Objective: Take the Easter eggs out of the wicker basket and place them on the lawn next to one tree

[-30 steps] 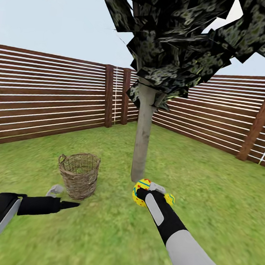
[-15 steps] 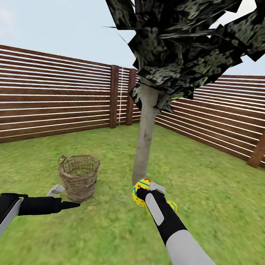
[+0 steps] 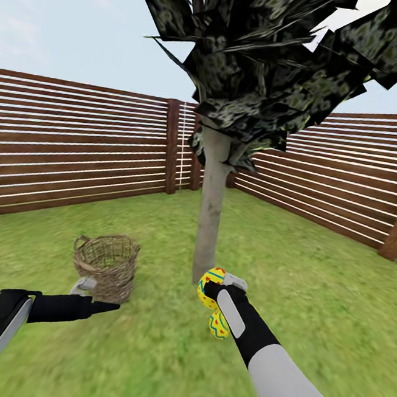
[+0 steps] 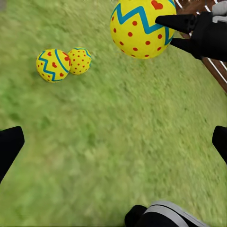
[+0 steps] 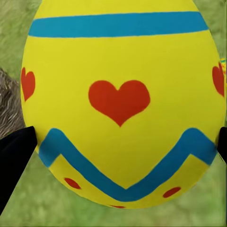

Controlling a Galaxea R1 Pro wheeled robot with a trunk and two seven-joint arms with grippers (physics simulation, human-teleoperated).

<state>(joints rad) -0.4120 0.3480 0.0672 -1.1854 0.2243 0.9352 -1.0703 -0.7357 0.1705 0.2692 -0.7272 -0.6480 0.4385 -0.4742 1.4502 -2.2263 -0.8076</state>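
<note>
Clenched on a yellow Easter egg [image 3: 211,283], my right gripper [image 3: 215,287] holds it above the lawn [image 3: 309,308], close in front of the foot of the tree [image 3: 209,224]; from the right wrist the held egg [image 5: 124,101] shows a blue band, a red heart and a blue zigzag, with my dark fingertips [image 5: 14,156] pressed at either side of it. From my head, a second egg [image 3: 218,326] shows at about 6 o'clock of the held one, partly hidden behind my right forearm; whether it rests on the grass I cannot tell from there. My left gripper [image 3: 93,294] hangs released with nothing between its fingers, just at 7 o'clock of the wicker basket [image 3: 104,265], which stands upright on the grass at roughly 9 o'clock of the tree trunk, near it but apart. I cannot see into the basket well enough to say what it holds. Through the left wrist camera the held egg [image 4: 142,27] is pinched by my right gripper's black fingers [image 4: 182,22], and two more eggs, one with zigzags [image 4: 53,65] and one with dots [image 4: 79,60], lie touching each other on the lawn [image 4: 118,137], well apart from the held one. Behind everything runs the brown slatted fence [image 3: 70,142] of the garden.
</note>
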